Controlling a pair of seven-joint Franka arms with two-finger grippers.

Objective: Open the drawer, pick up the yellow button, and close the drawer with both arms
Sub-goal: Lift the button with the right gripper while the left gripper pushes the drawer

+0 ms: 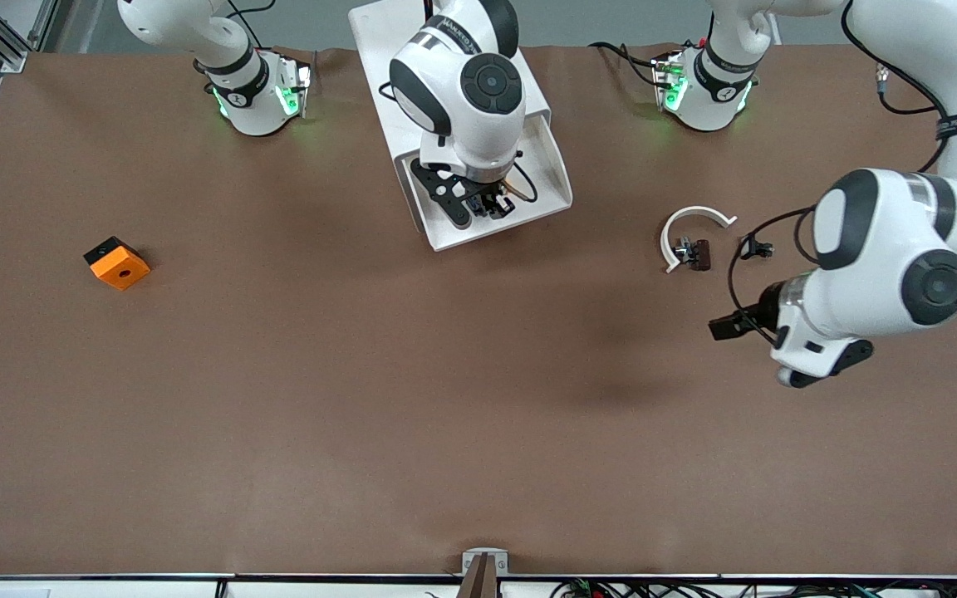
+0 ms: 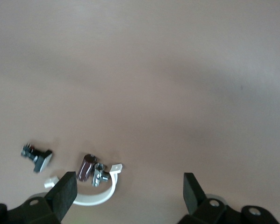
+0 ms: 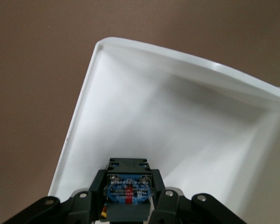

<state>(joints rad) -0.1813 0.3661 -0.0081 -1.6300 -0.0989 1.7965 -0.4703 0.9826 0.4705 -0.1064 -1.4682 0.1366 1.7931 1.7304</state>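
Note:
The top drawer [image 1: 549, 170] of the white cabinet [image 1: 379, 50] is pulled open toward the front camera. My right gripper [image 1: 487, 203] is over the open drawer, with the arm hiding much of the tray. In the right wrist view the right gripper [image 3: 129, 186] is shut on the button [image 3: 128, 191], whose dark body bears a blue label; the orange cap is almost hidden. The drawer's white floor and rim [image 3: 79, 116] take up much of that view. My left gripper [image 1: 723, 326] is open and empty over bare table near the left arm's end, its fingers [image 2: 65, 189] wide apart.
An orange cube [image 1: 116, 262] with a black side lies toward the right arm's end. A white C-shaped clamp [image 1: 690, 218] with a dark cylinder [image 1: 699, 253] and a small black piece [image 1: 757, 247] lie by the left gripper; the clamp [image 2: 102, 196] also shows in the left wrist view.

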